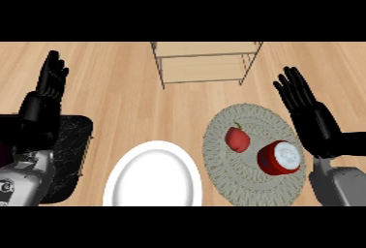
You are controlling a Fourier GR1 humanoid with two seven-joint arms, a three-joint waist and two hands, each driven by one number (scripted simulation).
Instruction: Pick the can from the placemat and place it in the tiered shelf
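**Can on the placemat, both hands open**

Wooden counter (129,97) seen from steeply above. Near the far edge, at the middle: the tiered shelf (205,60), light wood boards on thin dark legs. Toward the near right: a round woven grey placemat (236,186). On its right part, close to the mat's right rim: the can (280,157), red with a white top, standing upright. Just left of the can on the same mat, apart from it: a red pepper (237,138) with a dark stem pointing toward the far edge. Left of the mat, at the counter's near edge and middle: a white plate (153,177), its rim close to the mat's left rim. At the near left corner: a black marbled tray (75,145), partly hidden under the left forearm.

Right hand (309,112) at the mat's right rim, fingers straight and spread wide, pointing toward the far edge, just beside the can but holding nothing. Left hand (49,82) near the counter's left edge, above the black tray, fingers straight and up, open, resting, holding nothing.
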